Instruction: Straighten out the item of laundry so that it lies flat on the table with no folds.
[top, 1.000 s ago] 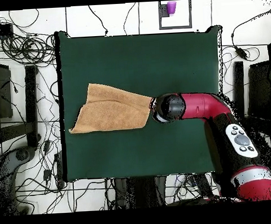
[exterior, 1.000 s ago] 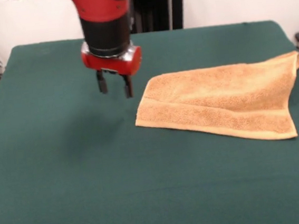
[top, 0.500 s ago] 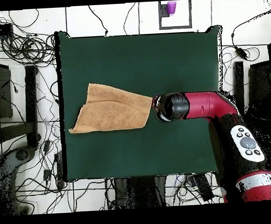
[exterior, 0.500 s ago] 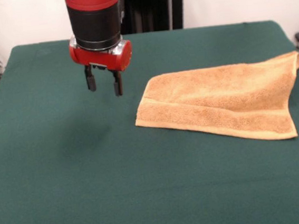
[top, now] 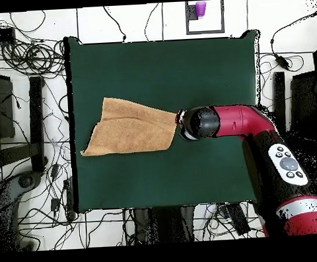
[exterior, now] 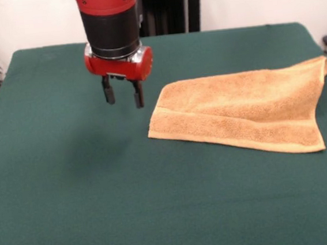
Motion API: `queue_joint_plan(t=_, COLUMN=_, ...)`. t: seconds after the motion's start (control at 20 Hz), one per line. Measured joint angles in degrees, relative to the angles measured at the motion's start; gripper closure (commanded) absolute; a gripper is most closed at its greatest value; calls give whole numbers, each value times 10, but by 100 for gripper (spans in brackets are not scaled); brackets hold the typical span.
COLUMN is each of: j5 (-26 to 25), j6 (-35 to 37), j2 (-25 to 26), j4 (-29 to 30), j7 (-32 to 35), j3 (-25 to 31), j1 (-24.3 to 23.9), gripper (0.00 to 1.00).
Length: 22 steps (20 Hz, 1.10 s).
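Orange-tan terry, front view: the towel (exterior: 241, 112) lies on the right half of the table (exterior: 73, 212), folded over itself, so that a doubled layer with a smoother, paler band runs along its near edge.
Towel corners, front view: the far right corner reaches out close to the table's right edge; the left end is blunt and thick with the fold.
Arm, front view: the red and black arm (exterior: 111, 23) comes down from the top edge, left of the towel.
Gripper, front view: the gripper (exterior: 123, 95) hangs above the bare green top, just beside the towel's left end and clear of it.
Fingers, front view: two dark fingers (exterior: 109, 93) stand parted with a clear gap between them, grasping nothing.
Shadow, front view: a soft dark patch lies on the felt below the gripper.
Towel, overhead view: the towel (top: 129, 129) sits in the left half of the table (top: 184, 69), narrowing toward its right end.
Arm, overhead view: the arm (top: 240, 125) reaches in from the lower right; its round head ends just beside the towel's right edge and hides the fingers.
Surroundings, overhead view: cables (top: 25, 57) lie around the table, and a purple cup (top: 200, 8) stands beyond its top edge.
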Motion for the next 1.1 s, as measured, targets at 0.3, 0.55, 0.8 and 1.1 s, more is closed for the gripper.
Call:
queue_joint_plan(t=0.3, j5=0, j6=0, j2=22, j4=0, j7=0, j3=12, j1=-14, gripper=0)
queue_joint_plan(t=0.55, j5=-1, j6=-12, j2=45, j4=1, j7=0, j3=15, j1=-22, gripper=0)
queue_joint_plan(t=0.8, j5=-2, j6=-38, j2=75, j4=0, j7=0, j3=18, j1=-25, gripper=0)
queue_joint_plan(t=1.1, j5=-2, j6=-47, j2=84, j4=5, j7=0, j3=32, j1=-39, gripper=0)
